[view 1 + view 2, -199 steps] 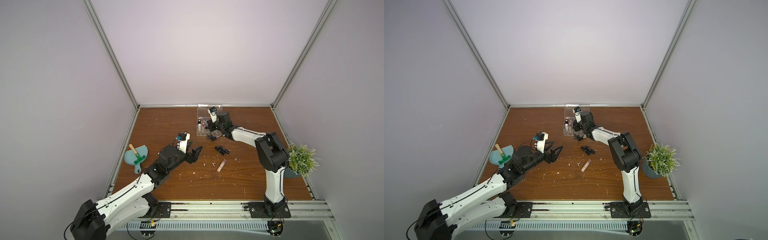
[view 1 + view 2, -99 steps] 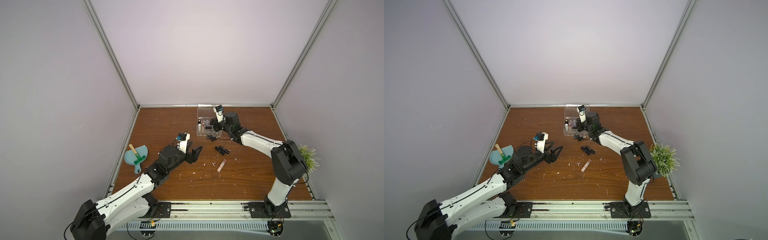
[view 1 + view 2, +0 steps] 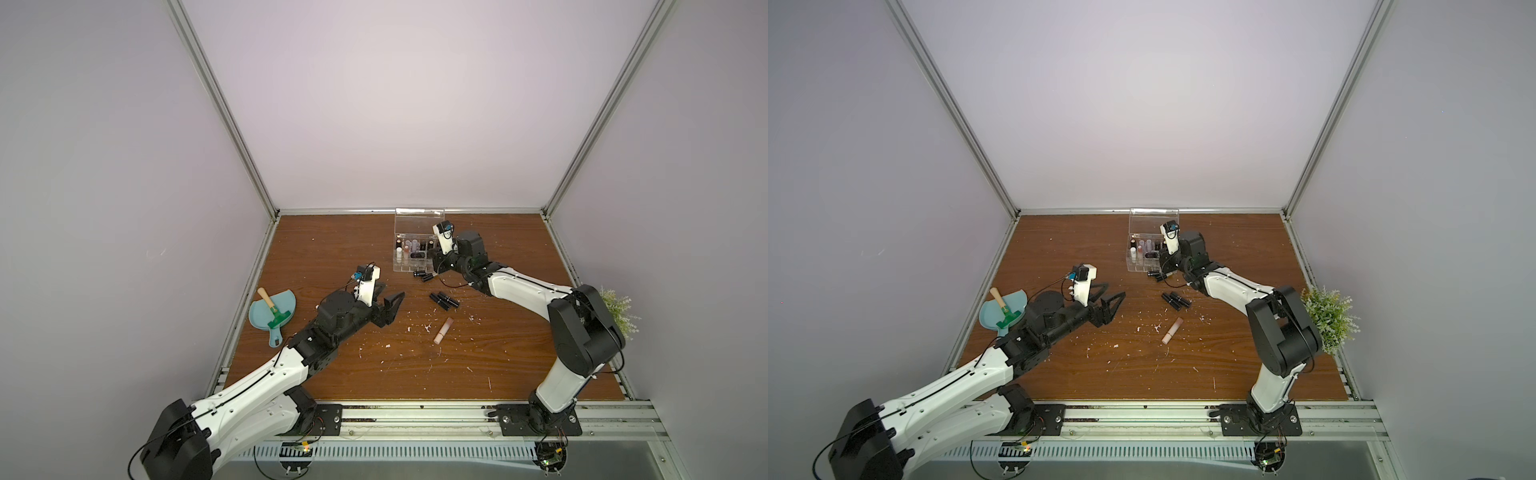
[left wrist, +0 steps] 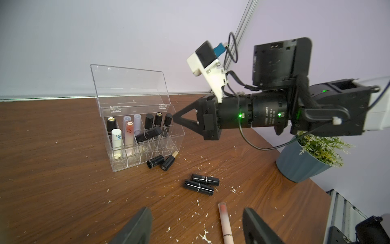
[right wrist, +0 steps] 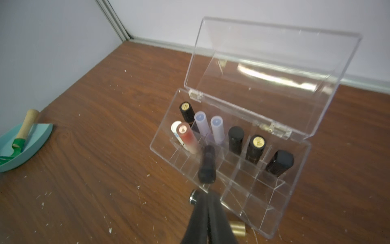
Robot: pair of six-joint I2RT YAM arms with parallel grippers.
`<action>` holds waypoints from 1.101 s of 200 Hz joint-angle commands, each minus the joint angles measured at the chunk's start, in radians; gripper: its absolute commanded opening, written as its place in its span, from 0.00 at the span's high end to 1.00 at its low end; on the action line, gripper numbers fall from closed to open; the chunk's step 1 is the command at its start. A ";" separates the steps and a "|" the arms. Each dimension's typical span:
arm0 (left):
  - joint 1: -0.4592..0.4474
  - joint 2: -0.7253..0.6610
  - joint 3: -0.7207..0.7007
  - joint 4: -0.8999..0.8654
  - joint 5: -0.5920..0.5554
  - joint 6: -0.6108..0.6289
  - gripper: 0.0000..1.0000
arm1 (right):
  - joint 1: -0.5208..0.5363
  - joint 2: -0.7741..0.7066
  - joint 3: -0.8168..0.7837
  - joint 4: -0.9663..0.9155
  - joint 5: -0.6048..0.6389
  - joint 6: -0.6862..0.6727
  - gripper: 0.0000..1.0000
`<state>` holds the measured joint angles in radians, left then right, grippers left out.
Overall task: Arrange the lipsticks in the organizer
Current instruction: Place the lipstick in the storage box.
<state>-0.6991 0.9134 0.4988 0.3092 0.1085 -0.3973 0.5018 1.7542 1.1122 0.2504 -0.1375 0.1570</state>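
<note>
Right gripper [image 5: 207, 198]: fingers pressed together, nothing between them. The tip is at the near right part of the organizer [image 5: 263, 211]; I cannot tell whether they touch.

Just beyond the tip, one black lipstick [image 5: 207, 164] lies tilted across the dividers, not seated in a cell.

The organizer sits far centre on the wooden table [image 3: 332, 241], with its lid [image 5: 274, 52] open and upright. Eight lipsticks stand in its far rows:
- two lavender
- one white
- one beige-pink
- four black, two of them gold-topped

Loose on the table, from the organizer toward the near edge:
- two black tubes [image 4: 155, 161] just beside the near wall, one gold-ended
- a black pair [image 3: 444, 300] lying side by side
- a lone beige-pink tube [image 3: 443, 331]

Left gripper [image 3: 1116, 289]: fingers spread, empty. It is left of the beige-pink tube and apart from it.

Far left, a light-blue dustpan [image 3: 286, 305] holds a green tool [image 3: 279, 322]. A potted plant [image 3: 619, 311] stands at the right edge.
</note>
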 commanded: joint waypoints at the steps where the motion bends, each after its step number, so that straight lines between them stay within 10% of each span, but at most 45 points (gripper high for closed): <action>1: 0.010 -0.016 0.035 -0.015 0.000 -0.001 0.28 | 0.001 0.027 0.072 -0.036 -0.074 0.024 0.93; 220: 0.010 0.002 0.033 -0.011 0.010 -0.001 0.29 | 0.003 0.116 0.183 -0.063 -0.100 0.032 0.88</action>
<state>-0.6991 0.9215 0.5060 0.2943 0.1108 -0.3973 0.5026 1.9419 1.3113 0.1459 -0.2405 0.1802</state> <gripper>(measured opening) 0.714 0.108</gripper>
